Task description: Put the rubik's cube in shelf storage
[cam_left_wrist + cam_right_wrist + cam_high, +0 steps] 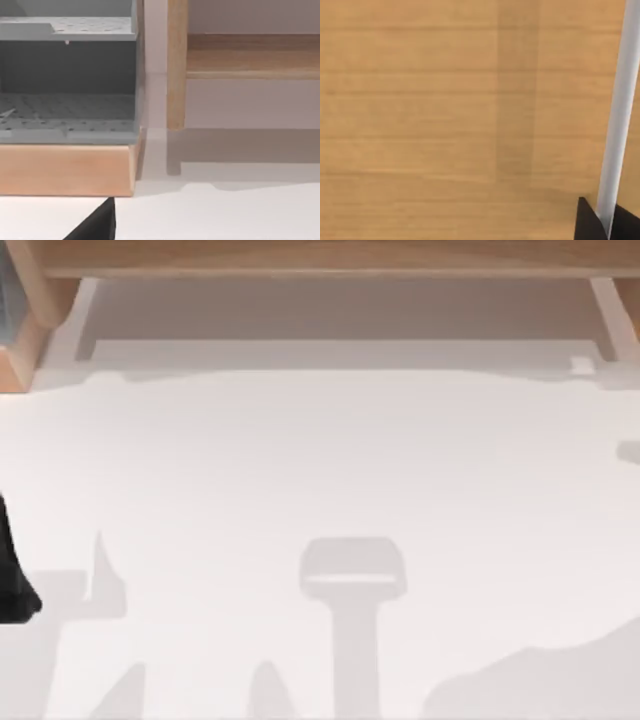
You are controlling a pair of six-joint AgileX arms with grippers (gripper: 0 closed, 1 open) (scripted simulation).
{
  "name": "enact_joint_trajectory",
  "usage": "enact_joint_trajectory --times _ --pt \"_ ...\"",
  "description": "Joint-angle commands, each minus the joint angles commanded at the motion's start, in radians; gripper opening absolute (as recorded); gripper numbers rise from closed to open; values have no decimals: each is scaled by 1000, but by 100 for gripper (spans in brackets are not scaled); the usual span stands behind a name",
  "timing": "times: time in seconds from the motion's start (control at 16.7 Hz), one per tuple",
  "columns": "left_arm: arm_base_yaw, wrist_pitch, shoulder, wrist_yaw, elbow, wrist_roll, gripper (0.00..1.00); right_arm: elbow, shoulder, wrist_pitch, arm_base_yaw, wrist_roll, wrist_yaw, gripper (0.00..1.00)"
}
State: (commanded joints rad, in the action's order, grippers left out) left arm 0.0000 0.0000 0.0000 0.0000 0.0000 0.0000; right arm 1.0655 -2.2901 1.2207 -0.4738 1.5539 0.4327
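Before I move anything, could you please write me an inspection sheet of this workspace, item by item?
Surface: white table, with grey shadows of the arms on it.
Job's things: shelf storage, light-brown wood, along the top view's upper edge, on pale uprights.
Clutter: nothing seen.
Grippers: left gripper low over the table at the left side, facing the shelf's left end; right gripper over a plank-wood surface, a thin grey rod seen between its fingers.
Cables: nothing seen.
Surroundings: grey perforated rack on a wooden base, standing beside the shelf's left end.
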Motion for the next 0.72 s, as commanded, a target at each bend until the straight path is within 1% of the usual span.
enact_joint_trajectory --times 0.24,0.54,0.72 --pt "0 0 0 0 0 0 100 -124 57 73 -30 1 30 0" --pt "0 0 0 0 0 0 100 -128 57 77 -30 0 31 0" --pt "0 0 0 0 0 0 100 -191 80 111 -50 -1 54 0"
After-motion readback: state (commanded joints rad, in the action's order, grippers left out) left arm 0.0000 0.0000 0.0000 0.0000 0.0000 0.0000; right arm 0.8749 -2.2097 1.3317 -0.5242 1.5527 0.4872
